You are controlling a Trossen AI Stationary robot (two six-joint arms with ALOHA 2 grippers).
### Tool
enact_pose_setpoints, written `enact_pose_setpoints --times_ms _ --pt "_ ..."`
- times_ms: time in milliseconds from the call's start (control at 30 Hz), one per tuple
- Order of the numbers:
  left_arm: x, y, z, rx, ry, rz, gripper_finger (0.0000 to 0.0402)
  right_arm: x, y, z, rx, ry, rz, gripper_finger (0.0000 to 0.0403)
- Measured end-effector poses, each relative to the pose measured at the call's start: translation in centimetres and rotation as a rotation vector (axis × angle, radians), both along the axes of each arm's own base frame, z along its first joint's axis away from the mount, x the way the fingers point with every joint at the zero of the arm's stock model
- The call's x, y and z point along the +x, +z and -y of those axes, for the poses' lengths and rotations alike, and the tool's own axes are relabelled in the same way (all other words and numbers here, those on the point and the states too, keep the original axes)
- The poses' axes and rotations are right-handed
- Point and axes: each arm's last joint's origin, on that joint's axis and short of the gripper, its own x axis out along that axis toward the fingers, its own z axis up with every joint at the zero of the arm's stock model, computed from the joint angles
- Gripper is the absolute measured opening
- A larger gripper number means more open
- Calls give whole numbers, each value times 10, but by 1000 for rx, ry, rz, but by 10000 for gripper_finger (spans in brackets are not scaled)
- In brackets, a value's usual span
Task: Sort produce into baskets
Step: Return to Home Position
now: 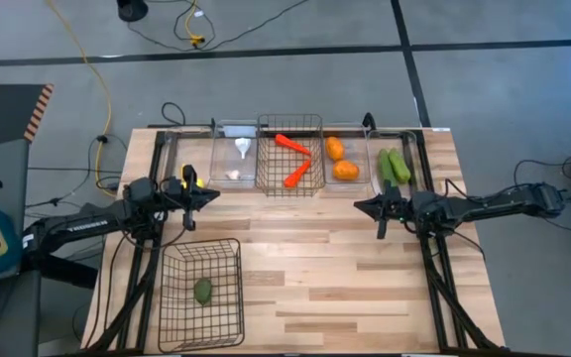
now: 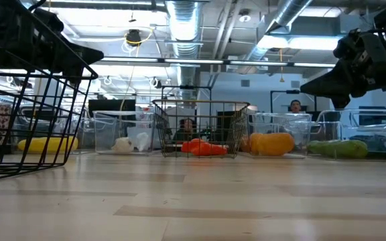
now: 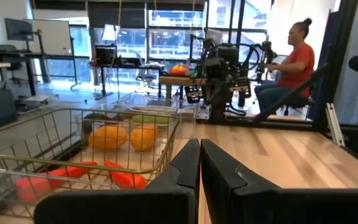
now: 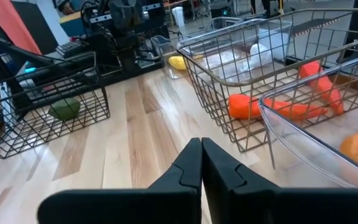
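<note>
Along the far edge stand clear bins and a small wire basket [image 1: 290,183]. The basket holds two carrots [image 1: 295,159]. The bins hold a garlic, a white object [image 1: 239,159], two orange fruits [image 1: 340,159], two cucumbers [image 1: 396,165] and, at the left end, a yellow squash [image 2: 45,144]. An avocado [image 1: 203,290] lies in the larger wire basket [image 1: 228,297] at the near left. The tiny yellow piece is out of view. My left gripper [image 1: 211,193] is shut and empty, above the table beside the squash bin. My right gripper [image 1: 358,205] is shut and empty, just on the near side of the fruit bin.
Bare wooden table [image 1: 315,268] lies between the two grippers and toward the near right. A dark frame [image 1: 167,139] edges the bins at the back. A person sits beyond the table in the left wrist view [image 3: 291,62].
</note>
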Motion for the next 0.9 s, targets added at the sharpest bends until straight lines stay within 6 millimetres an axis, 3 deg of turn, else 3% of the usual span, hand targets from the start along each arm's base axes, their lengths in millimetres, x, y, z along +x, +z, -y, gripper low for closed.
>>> enact_pose_setpoints --times_ms 267,667,900 --pt "0 2 1 20 -21 21 0 0 -2 0 7 2 -17 28" --pt "-13 16 5 98 -20 163 0 -10 16 0 -96 10 136 34" --pt "-18 13 8 89 -21 156 0 -18 19 0 -121 10 167 30"
